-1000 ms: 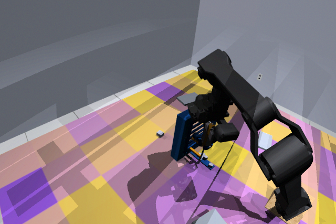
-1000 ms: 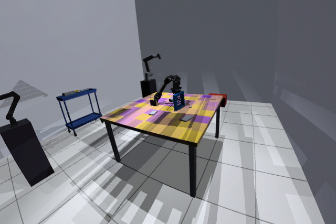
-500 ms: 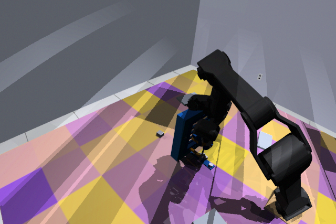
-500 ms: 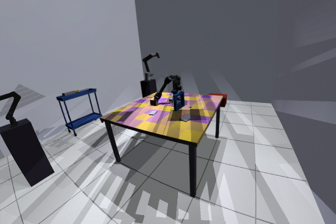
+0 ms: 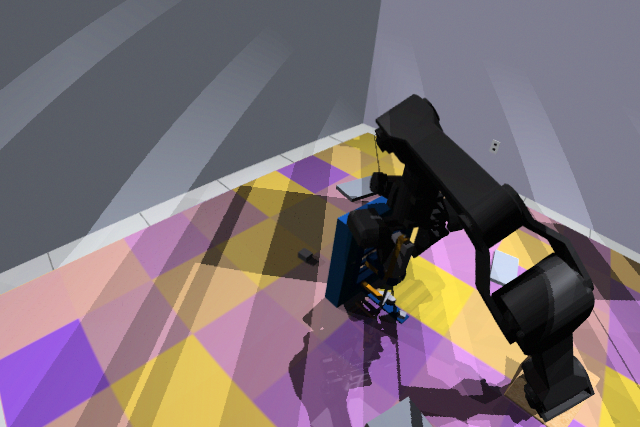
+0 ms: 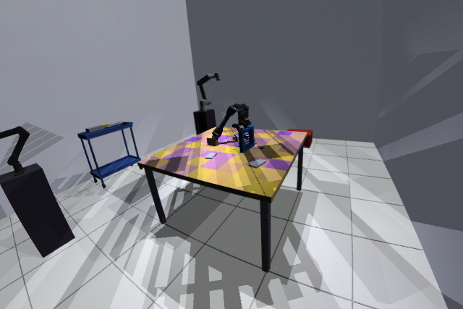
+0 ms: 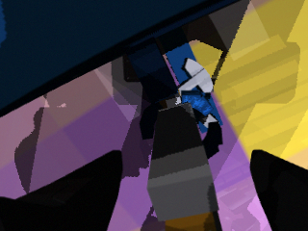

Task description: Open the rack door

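Note:
The blue rack frame (image 5: 338, 262) (image 6: 241, 143) stands upright on the table. The door is mostly hidden behind the arm in the top view; its angle cannot be told. Its handle (image 7: 180, 192), dark and grey with orange at the near end, extends up towards the wrist camera. My gripper (image 7: 186, 159) is open: its black fingers stand on either side of the handle, with a gap visible on both sides. Whether the handle is turned cannot be told. A blue strip with white parts (image 7: 198, 76) lies low beyond the handle.
Pale flat plates lie behind the frame (image 5: 356, 188), right of it (image 5: 504, 268) and at the near edge of view (image 5: 395, 414). A small dark block (image 5: 307, 255) lies left of the frame. My arm (image 5: 454, 169) arches over from the right.

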`<state>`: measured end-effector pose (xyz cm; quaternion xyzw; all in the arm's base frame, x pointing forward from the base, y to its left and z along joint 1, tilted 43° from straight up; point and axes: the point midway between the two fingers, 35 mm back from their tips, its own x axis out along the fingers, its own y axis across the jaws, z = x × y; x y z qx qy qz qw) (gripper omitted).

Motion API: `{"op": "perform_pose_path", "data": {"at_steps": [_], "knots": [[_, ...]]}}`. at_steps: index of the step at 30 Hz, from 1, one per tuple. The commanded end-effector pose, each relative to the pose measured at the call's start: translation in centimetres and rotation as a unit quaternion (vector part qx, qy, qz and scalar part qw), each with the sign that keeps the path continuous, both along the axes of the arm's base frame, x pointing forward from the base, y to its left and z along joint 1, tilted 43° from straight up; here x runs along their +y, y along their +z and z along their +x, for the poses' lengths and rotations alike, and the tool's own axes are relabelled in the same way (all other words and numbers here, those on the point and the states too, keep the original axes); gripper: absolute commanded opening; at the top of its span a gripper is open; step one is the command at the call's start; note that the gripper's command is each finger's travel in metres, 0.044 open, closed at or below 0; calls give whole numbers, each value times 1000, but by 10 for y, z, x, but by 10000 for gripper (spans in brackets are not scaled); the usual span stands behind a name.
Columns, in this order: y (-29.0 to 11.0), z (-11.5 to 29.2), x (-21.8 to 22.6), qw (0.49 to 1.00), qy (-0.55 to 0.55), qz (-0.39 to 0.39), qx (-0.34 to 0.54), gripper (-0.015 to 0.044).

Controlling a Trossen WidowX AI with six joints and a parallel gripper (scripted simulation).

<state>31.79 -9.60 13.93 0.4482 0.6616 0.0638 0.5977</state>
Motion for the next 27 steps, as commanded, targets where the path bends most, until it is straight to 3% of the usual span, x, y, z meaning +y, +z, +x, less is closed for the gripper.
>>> {"op": "perform_pose_path", "data": {"at_steps": [1,11,22,27], "knots": [[0,1,0,994,-78,14,70,297],[0,1,0,938,-254,42,232,297],[0,1,0,810,-430,70,393,297],[0,1,0,788,-451,74,413,297]]}}
